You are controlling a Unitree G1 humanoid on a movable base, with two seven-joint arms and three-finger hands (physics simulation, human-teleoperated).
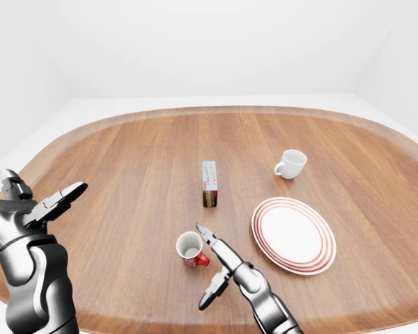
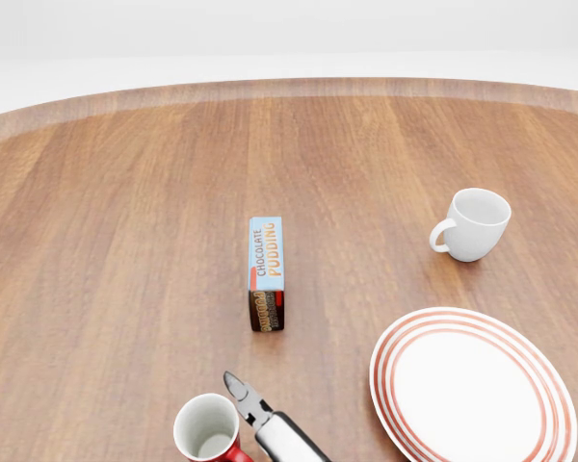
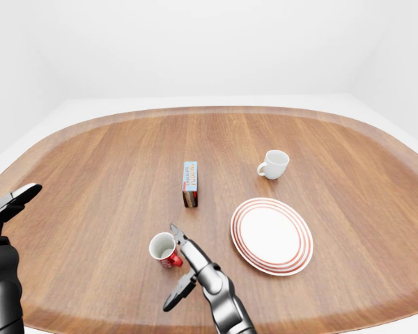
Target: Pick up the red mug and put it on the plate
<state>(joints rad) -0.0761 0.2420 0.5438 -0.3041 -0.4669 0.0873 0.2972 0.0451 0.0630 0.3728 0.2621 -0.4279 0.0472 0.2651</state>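
1. Left-eye view: red mug (image 1: 191,248), upright on the desk (image 1: 125,174), near the bottom edge, left of the plate (image 1: 293,234).
2. Right robot hand (image 1: 216,268): fingers spread wide, just beside the mug's right, holding nothing.
3. Left robot hand (image 1: 38,205): open, raised at far left.
4. Pudding box (image 1: 209,184); white cup (image 1: 291,163).
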